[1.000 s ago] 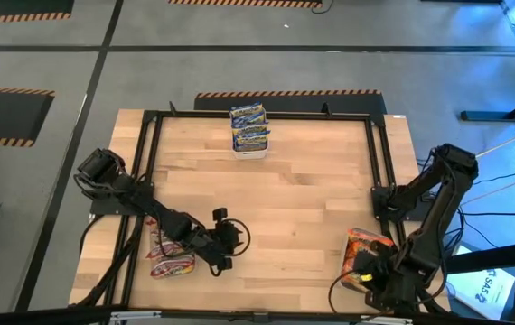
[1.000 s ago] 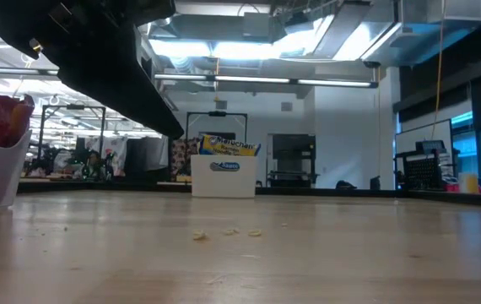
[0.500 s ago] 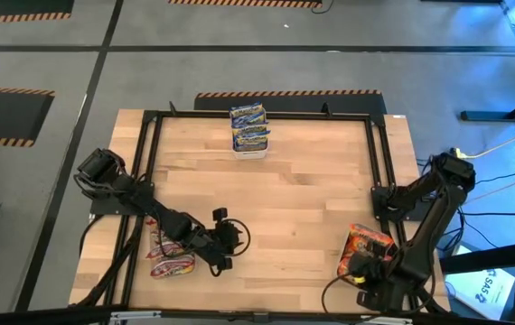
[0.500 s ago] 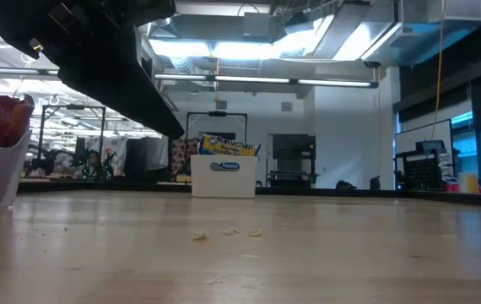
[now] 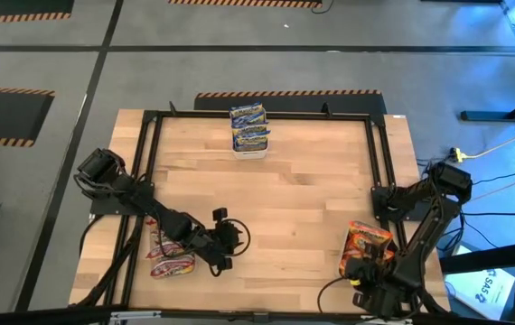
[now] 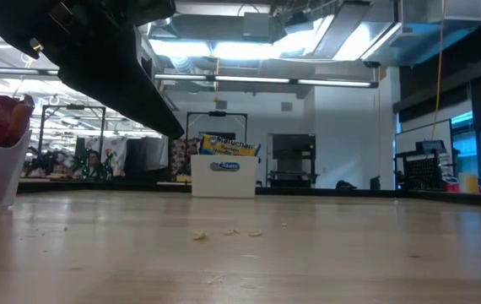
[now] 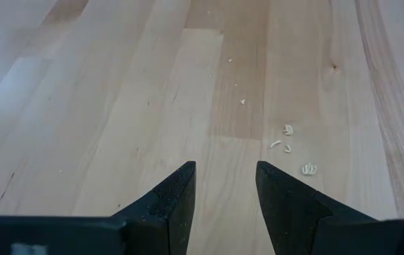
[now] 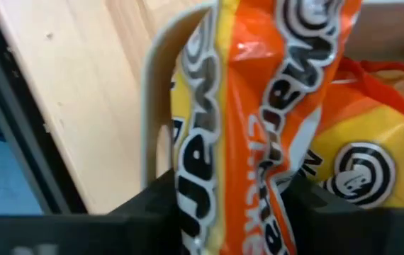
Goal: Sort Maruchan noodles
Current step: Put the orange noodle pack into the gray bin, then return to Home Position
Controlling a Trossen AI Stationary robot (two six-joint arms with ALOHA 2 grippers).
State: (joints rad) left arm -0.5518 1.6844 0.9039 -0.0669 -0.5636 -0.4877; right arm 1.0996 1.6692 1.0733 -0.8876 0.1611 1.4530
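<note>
We see a pale planked wood counter [image 5: 294,190] with three white tubs. At its far edge, a boxy tub [image 5: 249,144] holds about four glossy blue packets [image 5: 249,114]. The left gripper [image 7: 225,185], fingers spread and empty, hovers by the pink packets' tub [image 5: 169,253]. The right gripper [image 8: 248,205] straddles a crinkly orange packet [image 8: 259,120] standing in the rounded tub [image 8: 158,106]; whether it pinches, we cannot tell.

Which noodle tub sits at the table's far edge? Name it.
The white tub holding the blue packets, at the middle of the far edge. The tubs of red packets and orange packets sit at the near corners.
</note>
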